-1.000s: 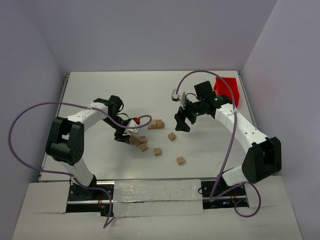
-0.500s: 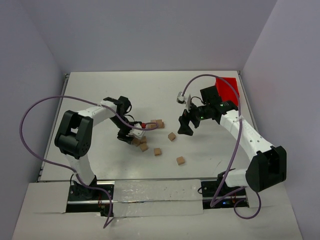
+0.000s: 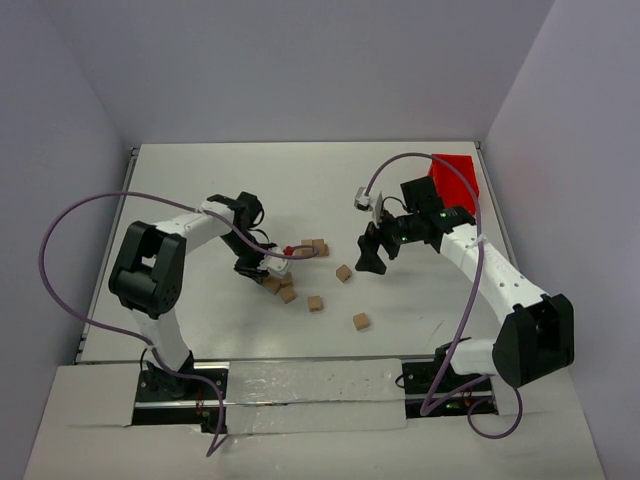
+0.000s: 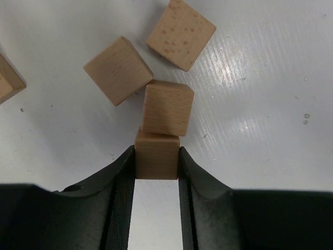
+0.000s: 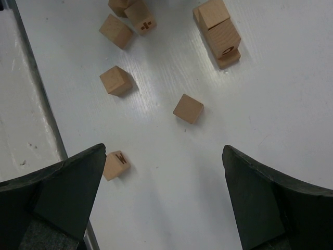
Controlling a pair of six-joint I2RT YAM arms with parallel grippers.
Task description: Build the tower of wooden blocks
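Left gripper [image 4: 157,159] is squeezed shut on one block [image 4: 156,148], with a black finger pressed flat on each side of it. That block is a small plain cube of light brown wood. It sits low on the white table [image 4: 270,130]. Its far edge touches a second block [image 4: 167,108] just like it, turned a little sideways. Two more blocks [image 4: 118,70] lie just past that one, each turned its own way.

From above, the left gripper [image 3: 262,270] is down at the left end of the scattered blocks. A little clump [image 3: 313,247] of cubes sits near the middle of the table, close to the left gripper. At least one of them sits on top of another. Three single cubes lie apart on the near side, and one of them [image 3: 361,321] is nearest the arm bases.

Right gripper [image 5: 164,151] has its fingers spread wide apart and holds nothing. It hangs above the table with a lone cube [image 5: 188,108] below it. Some cubes have small dark marks on one face. A red bin [image 3: 455,180] stands at the far right corner.
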